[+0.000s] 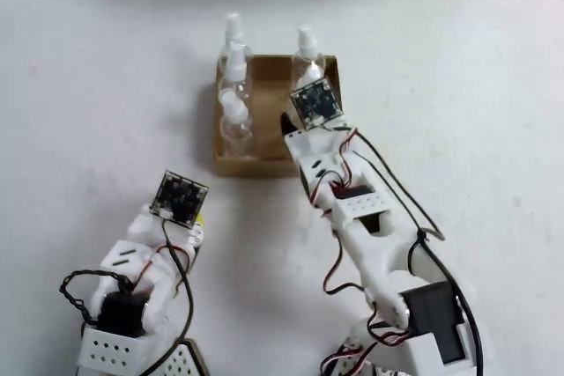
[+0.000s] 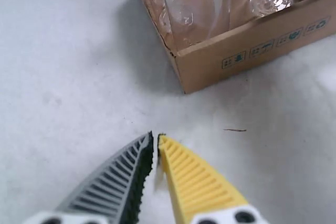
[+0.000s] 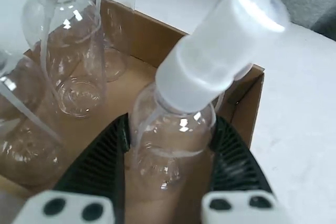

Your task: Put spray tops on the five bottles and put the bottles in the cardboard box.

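- right pincer: gripping a bottle, black fingers pressed on both sides of its clear body
- held bottle has its spray top on; it sits inside the cardboard box, just in front of another bottle at the far corner on the right arm's side, base low in the box and top sticking out above the rim
- three other bottles: also in the box w/ tops on, in a row along the opposite wall, apart from the held one
- left pincer: closed, grey + yellow tips touching, nothing between them
- left pincer hovers over bare counter, outside the box, near its front corner on the left arm's side, not touching it
- box sits flat on the counter; right arm reaches over its near wall
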Action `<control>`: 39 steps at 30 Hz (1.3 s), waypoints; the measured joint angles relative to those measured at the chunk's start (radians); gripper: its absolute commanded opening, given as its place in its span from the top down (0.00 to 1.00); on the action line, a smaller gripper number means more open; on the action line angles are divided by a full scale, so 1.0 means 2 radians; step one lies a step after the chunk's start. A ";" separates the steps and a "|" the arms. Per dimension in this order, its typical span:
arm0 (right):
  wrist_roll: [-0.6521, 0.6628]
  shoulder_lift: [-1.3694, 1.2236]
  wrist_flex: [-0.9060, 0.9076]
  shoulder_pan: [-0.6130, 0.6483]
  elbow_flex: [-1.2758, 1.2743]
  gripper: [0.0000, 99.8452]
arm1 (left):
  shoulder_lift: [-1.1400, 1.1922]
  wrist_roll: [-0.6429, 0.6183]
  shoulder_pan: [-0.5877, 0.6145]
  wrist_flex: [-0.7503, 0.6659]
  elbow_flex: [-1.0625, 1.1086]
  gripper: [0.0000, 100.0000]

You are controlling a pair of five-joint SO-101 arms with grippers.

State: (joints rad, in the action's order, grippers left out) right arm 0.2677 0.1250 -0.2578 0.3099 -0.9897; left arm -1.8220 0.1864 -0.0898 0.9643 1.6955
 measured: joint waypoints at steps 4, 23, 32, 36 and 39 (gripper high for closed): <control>0.000 0.000 0.000 0.000 0.000 0.98 | 0.000 0.000 0.000 0.000 0.000 0.98; 0.000 -0.001 0.001 0.000 0.000 0.86 | 0.000 0.000 0.000 0.000 0.000 0.98; 0.000 -0.001 0.002 0.000 0.000 0.85 | 0.000 0.000 0.000 0.000 0.000 0.98; 0.000 -0.001 0.002 0.000 0.000 0.85 | 0.000 0.000 0.000 0.000 0.000 0.98; 0.000 -0.001 0.002 0.000 0.000 0.85 | 0.000 0.000 0.000 0.000 0.000 0.98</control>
State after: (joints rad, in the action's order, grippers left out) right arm 0.2677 0.1235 -0.2547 0.3099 -0.9897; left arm -1.8220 0.1864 -0.0898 0.9643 1.6955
